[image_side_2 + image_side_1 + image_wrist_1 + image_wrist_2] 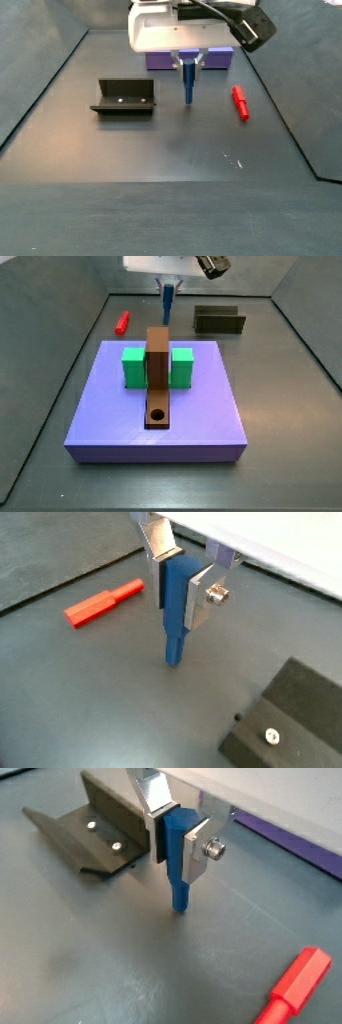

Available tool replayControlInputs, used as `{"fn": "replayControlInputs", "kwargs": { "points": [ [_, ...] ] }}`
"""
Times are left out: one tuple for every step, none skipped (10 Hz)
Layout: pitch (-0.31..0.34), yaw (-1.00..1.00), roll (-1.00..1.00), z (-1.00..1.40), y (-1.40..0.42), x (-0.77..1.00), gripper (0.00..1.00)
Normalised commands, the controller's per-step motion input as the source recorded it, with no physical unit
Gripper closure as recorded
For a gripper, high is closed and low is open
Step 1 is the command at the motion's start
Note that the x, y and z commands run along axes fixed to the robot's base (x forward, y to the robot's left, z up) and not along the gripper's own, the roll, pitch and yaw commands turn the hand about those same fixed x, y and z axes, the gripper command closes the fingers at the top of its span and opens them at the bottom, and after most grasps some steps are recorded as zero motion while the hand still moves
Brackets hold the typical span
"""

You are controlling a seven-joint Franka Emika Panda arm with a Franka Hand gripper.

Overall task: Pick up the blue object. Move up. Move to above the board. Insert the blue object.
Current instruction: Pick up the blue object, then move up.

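- Pincer (187, 580) pinching the blue object (177, 617) by its upper part, silver finger plates pressed on either side, as seen in both wrist views (181, 840).
- Blue object (189, 80) hanging upright from the pincer (189, 57), lower tip close to the dark table (174, 150); cannot tell from a side view whether touching or just clear.
- In a side view, same peg (168, 301) at the far end of the scene, beyond the purple slab (160, 406).
- Board (158, 381) lying lengthwise on the slab, round hole (158, 415) near its near end, flanked by green blocks (134, 367) on left and right at its far half.
- Red stick (241, 102) flat on the table, just right of the blue object in a side view; also visible in both wrist views (103, 604) (294, 997), well apart from the peg.
- Fixture (124, 97), a dark L-shaped bracket, standing left of the peg in a side view, apart from it; screws visible on it in a wrist view (91, 836).
- Between the peg and the board's hole: the green blocks and the far length of the plank.
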Motion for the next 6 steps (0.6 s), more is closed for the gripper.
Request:
{"fn": "replayControlInputs", "kwargs": {
  "points": [
    [0.000, 0.00, 0.00, 0.00, 0.00, 0.00, 1.00],
    [0.000, 0.00, 0.00, 0.00, 0.00, 0.00, 1.00],
    [0.000, 0.00, 0.00, 0.83, 0.00, 0.00, 1.00],
    [-0.004, 0.04, 0.00, 0.85, -0.04, 0.01, 1.00],
    [0.039, 0.04, 0.01, 0.63, -0.03, -0.05, 1.00],
    [0.020, 0.03, 0.03, 0.32, -0.02, -0.02, 1.00]
  ]
}}
